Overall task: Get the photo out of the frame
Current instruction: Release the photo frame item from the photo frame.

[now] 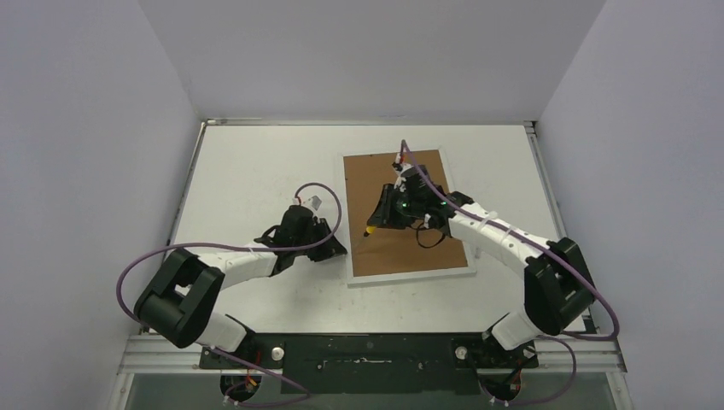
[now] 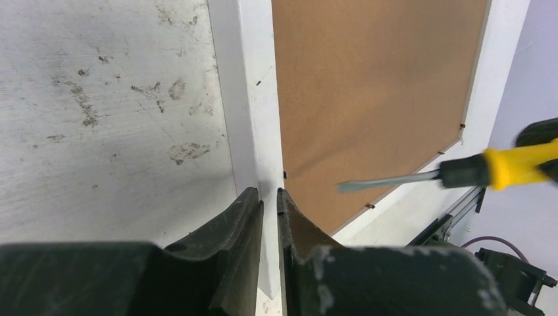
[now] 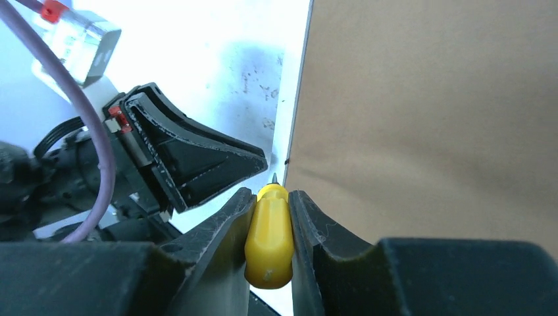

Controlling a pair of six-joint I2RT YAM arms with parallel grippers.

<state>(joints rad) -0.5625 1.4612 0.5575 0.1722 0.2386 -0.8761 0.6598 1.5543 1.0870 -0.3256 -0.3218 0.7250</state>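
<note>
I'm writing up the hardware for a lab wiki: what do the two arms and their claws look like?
Both arms, left arm and right arm, have white link shells between chunky black joint housings. A purple cable loops loosely along each. The left claw and right claw have two black, curved, tapering fingers, scuffed pale. A green light glows at the right wrist.
</note>
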